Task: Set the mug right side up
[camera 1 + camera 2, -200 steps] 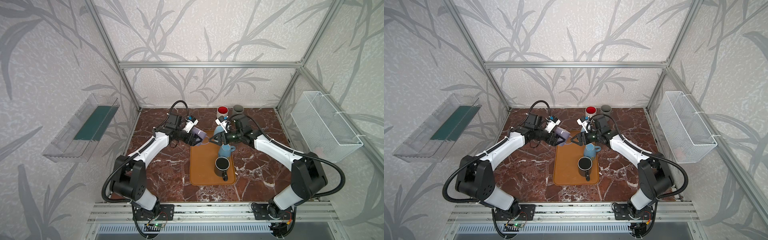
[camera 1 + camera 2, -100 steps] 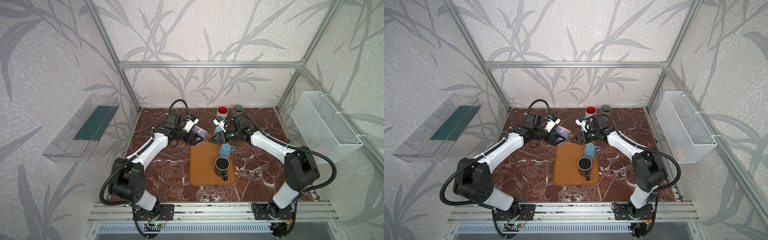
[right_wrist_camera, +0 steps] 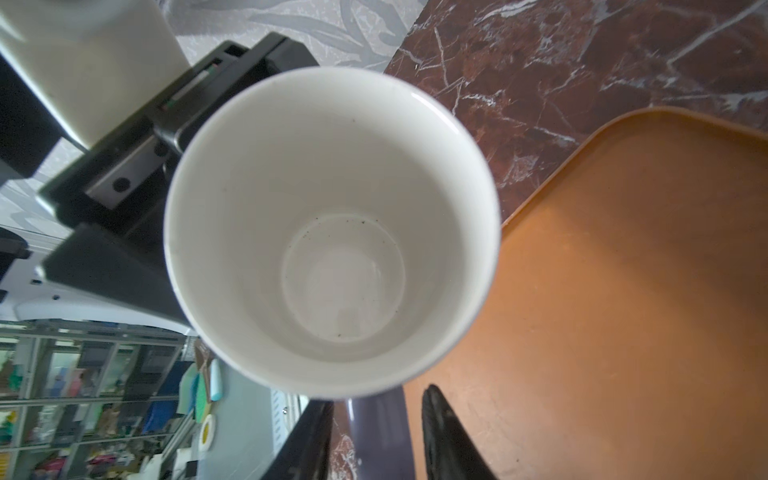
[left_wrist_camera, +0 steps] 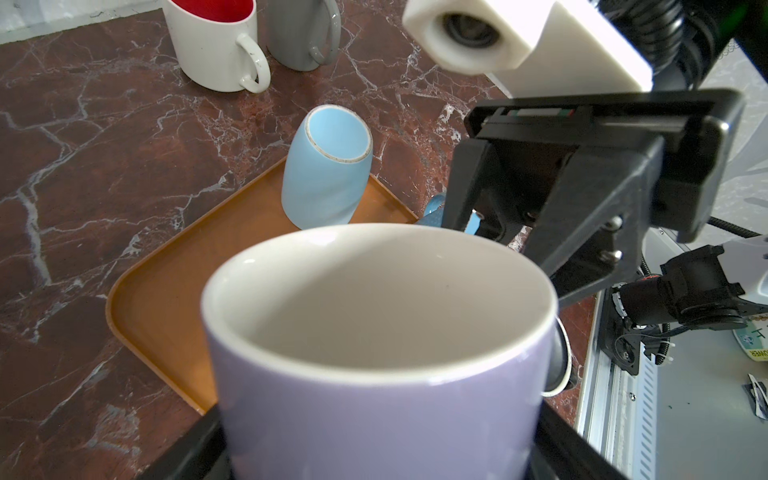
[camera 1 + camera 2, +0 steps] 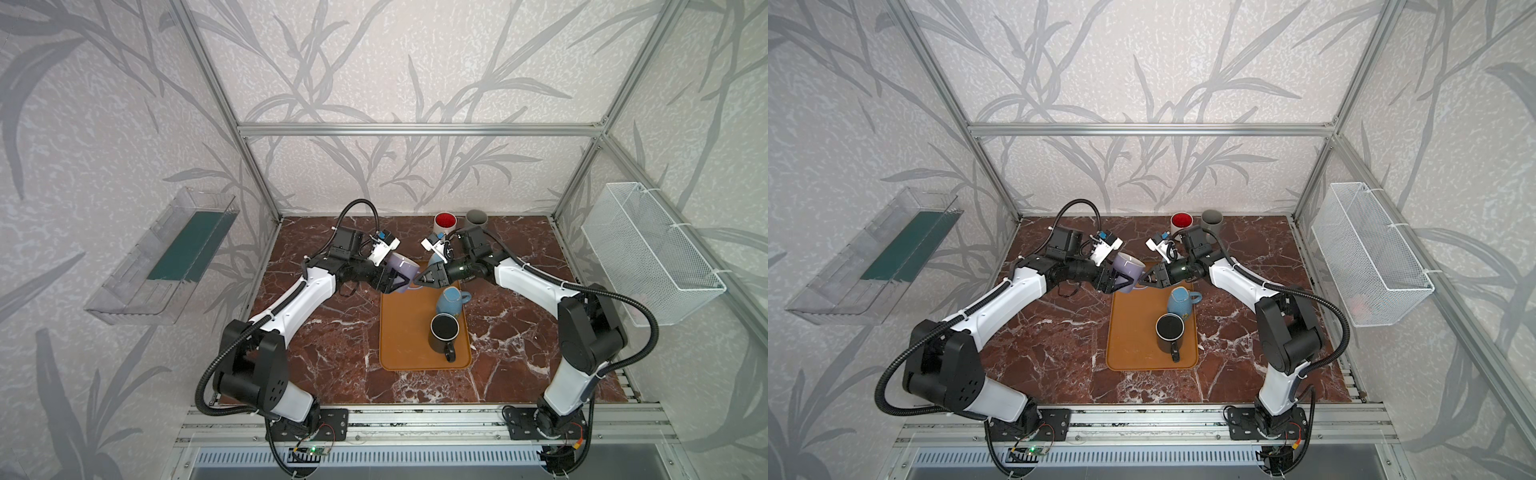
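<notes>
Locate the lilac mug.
In both top views the lilac mug is centre, held by the left gripper above the tray's far-left corner, right gripper at its handle.

Lavender mug point(image 4: 374, 395) base cut off; handle point(image 4: 560, 365) half hidden

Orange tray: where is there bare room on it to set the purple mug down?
The tray's left half, beside the black mug and dusty blue mug, is bare down to its near edge. The far end is crowded: light blue cup, purple mug held above.

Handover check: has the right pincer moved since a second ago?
Yes. Against the black mug, the right pincer shifted leftward, toward the purple mug.
</notes>
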{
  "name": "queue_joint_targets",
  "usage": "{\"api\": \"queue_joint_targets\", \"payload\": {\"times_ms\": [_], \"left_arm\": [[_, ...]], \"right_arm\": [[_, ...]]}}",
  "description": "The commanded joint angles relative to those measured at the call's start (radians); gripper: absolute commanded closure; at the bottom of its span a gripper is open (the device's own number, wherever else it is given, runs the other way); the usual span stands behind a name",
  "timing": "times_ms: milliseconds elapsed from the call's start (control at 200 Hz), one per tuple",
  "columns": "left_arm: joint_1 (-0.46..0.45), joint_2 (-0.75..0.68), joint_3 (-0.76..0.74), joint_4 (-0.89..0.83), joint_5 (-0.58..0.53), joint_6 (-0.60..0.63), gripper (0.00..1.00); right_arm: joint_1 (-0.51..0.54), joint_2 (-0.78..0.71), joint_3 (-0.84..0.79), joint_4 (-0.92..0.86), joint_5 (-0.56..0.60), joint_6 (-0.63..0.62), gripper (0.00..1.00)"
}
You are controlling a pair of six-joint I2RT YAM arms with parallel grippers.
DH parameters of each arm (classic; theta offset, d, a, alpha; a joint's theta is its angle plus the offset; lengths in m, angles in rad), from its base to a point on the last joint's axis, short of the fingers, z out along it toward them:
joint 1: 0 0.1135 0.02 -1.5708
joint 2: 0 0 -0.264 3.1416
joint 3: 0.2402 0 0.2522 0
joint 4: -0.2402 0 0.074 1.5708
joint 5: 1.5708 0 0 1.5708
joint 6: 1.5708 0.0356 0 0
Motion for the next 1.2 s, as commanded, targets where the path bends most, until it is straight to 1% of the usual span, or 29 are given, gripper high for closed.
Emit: {"api": "queue_joint_targets", "payload": {"times_ms": [0, 185, 270, 335, 415, 445, 595, 670, 845, 1000, 1195], "left_arm": [[-0.007, -0.042, 0.01, 0.034, 0.062, 0.038, 1.0], [-0.008, -0.04, 0.01, 0.029, 0.062, 0.043, 1.0], [-0.01, -0.038, 0.01, 0.029, 0.06, 0.045, 1.0], [-0.011, -0.037, 0.011, 0.027, 0.059, 0.046, 1.0], [-0.011, -0.034, 0.013, 0.024, 0.045, 0.043, 1.0], [-0.011, -0.032, 0.013, 0.024, 0.04, 0.043, 0.98], [-0.012, -0.034, 0.013, 0.025, 0.022, 0.036, 0.75], [-0.012, -0.034, 0.013, 0.029, 0.015, 0.032, 0.68], [-0.011, -0.034, 0.014, 0.033, -0.006, 0.02, 0.63], [-0.011, -0.056, 0.007, 0.039, -0.042, 0.006, 0.61], [-0.011, -0.096, -0.017, 0.089, -0.071, -0.035, 0.56]], "right_arm": [[0.002, -0.013, 0.009, -0.011, -0.057, -0.023, 0.71], [0.002, -0.014, 0.021, -0.036, -0.07, -0.037, 0.8], [0.002, -0.015, 0.023, -0.039, -0.076, -0.035, 0.89], [0.002, -0.014, 0.023, -0.036, -0.077, -0.028, 1.0], [0.002, -0.014, 0.018, -0.019, -0.09, -0.01, 1.0], [0.002, -0.014, 0.013, -0.001, -0.095, 0.007, 1.0], [0.001, -0.022, -0.015, 0.08, -0.112, 0.08, 1.0], [0.002, -0.033, -0.024, 0.103, -0.101, 0.105, 1.0], [0.002, -0.055, -0.041, 0.142, -0.066, 0.153, 1.0], [0.002, -0.063, -0.047, 0.141, -0.027, 0.163, 1.0], [0.002, -0.067, -0.051, 0.142, 0.013, 0.171, 1.0]]}}
